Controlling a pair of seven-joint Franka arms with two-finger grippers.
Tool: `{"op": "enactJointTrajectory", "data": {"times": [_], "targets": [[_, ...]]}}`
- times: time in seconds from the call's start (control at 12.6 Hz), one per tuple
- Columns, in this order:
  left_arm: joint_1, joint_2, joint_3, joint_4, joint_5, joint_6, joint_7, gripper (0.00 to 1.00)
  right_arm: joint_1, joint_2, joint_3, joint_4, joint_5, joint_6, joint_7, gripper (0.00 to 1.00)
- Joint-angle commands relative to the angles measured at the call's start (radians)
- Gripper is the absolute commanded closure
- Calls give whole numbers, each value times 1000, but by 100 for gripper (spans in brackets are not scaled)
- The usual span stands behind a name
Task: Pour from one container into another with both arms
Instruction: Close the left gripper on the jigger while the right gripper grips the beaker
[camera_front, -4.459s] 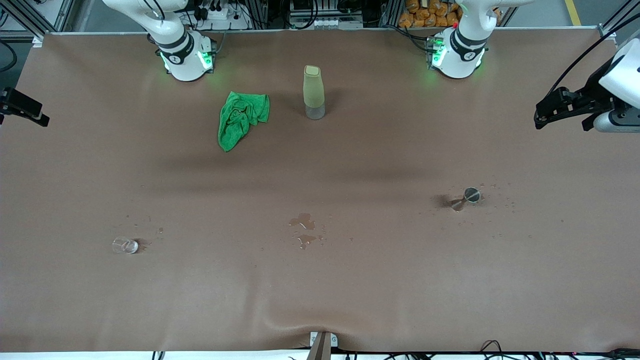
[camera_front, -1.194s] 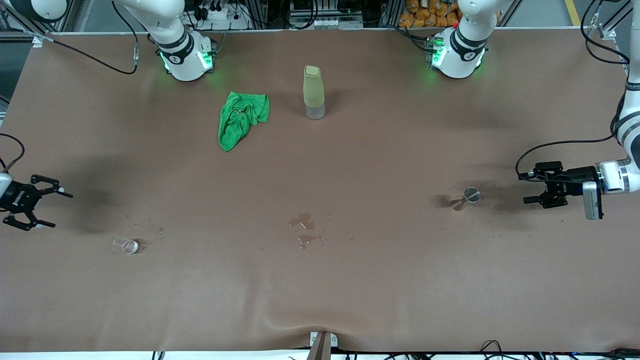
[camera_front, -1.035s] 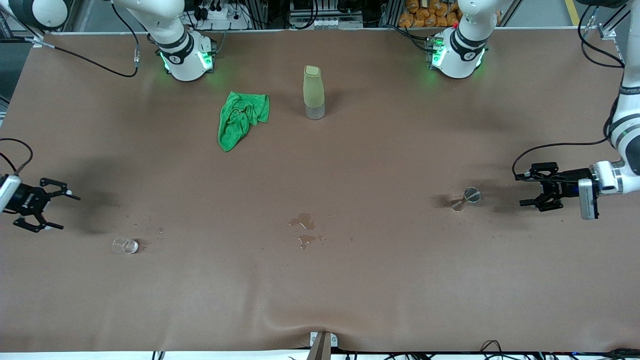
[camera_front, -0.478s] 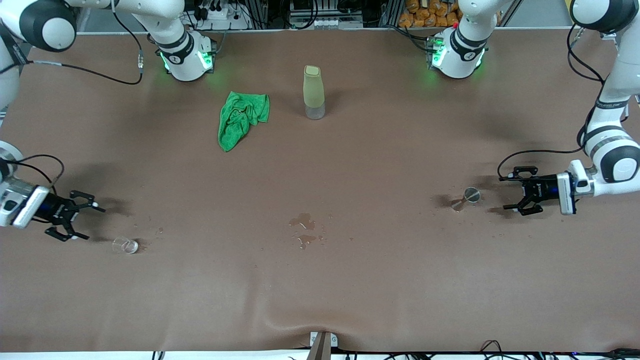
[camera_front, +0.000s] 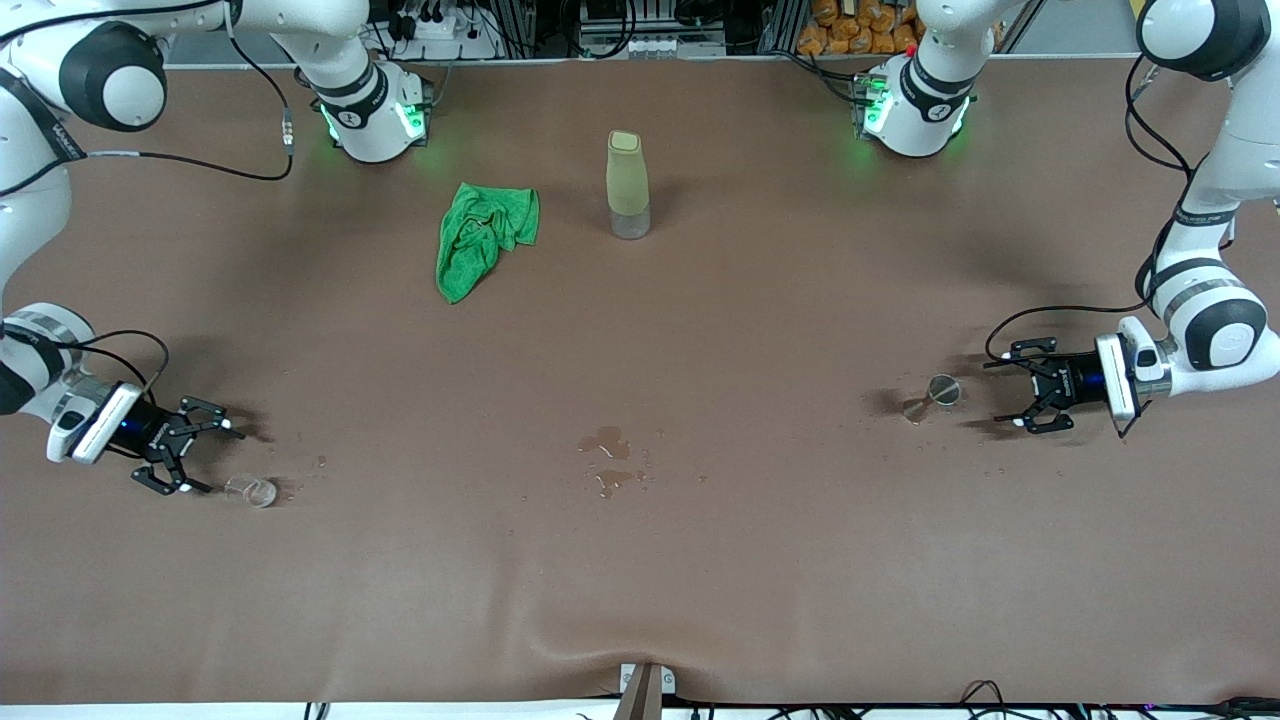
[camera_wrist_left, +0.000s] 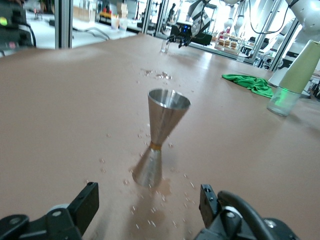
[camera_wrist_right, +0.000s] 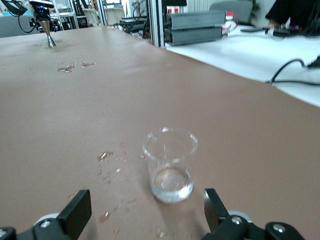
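Note:
A steel jigger (camera_front: 935, 394) stands upright on the brown table toward the left arm's end. My left gripper (camera_front: 1010, 392) is low beside it and open; in the left wrist view the jigger (camera_wrist_left: 162, 135) stands a little ahead of the spread fingers (camera_wrist_left: 86, 204), untouched. A small clear glass (camera_front: 251, 490) with a little water sits toward the right arm's end. My right gripper (camera_front: 213, 460) is open just beside it. In the right wrist view the glass (camera_wrist_right: 170, 165) stands ahead of the gap between the fingers (camera_wrist_right: 78, 209), apart from them.
A crumpled green cloth (camera_front: 483, 236) and a tall bottle with an olive sleeve (camera_front: 627, 184) stand near the robot bases. A small puddle (camera_front: 607, 460) lies mid-table, with droplets around the jigger and the glass.
Both arms have swung in from the table ends and come down low, each gripper closing the distance to its vessel. Both grippers stayed open. Jigger and glass have not moved.

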Motion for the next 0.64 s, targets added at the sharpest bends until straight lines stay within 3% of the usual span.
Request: {"op": "enactJointTrajectory", "data": {"times": [0.0,0.16,0.4,0.56], "targets": [[-34,34,-8,3,-95,-6,126,10,-4,45,12,38,70,-5,-82,0],[-61,49,-8,-2,-154,-5,222,13,1,82,12,62,99,-3,-96,0],[-64,51,-10,-3,-156,-3,243,21,1,107,12,84,129,-4,-105,0],[-89,53,-8,-3,-159,6,277,21,4,114,12,84,188,0,-111,0]]}}
